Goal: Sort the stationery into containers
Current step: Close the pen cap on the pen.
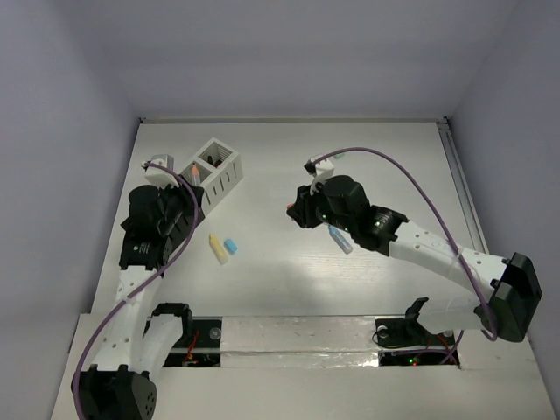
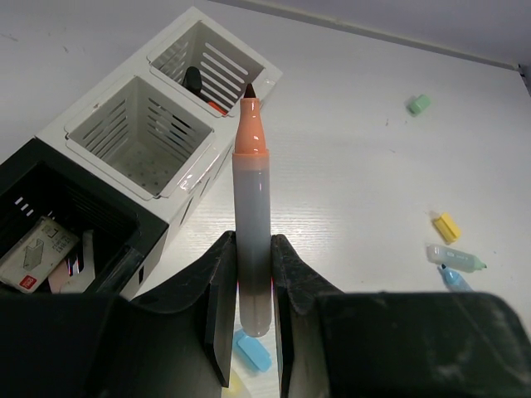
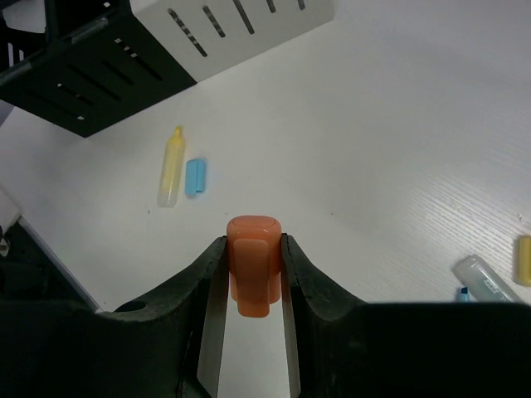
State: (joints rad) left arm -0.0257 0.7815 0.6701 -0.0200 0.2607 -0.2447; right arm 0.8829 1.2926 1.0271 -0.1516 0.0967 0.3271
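Observation:
My left gripper [image 2: 253,249] is shut on an uncapped orange marker [image 2: 251,207], tip pointing away, held above the table beside the white two-compartment container [image 2: 264,79]. The black container [image 2: 124,220] adjoins it on the near side and holds several pieces. My right gripper [image 3: 253,245] is shut on the orange cap [image 3: 253,261] above bare table. In the top view the left gripper [image 1: 186,185] is at the white container [image 1: 229,179], and the right gripper [image 1: 296,213] is mid-table. A yellow marker [image 1: 217,248] and a blue cap [image 1: 231,246] lie between the arms.
A black marker [image 2: 195,81] stands in the white container's far compartment. A green cap [image 2: 419,104], a yellow cap [image 2: 446,226] and a clear green-tipped marker [image 2: 455,259] lie on the right side. A clear blue marker [image 1: 339,238] lies under the right arm.

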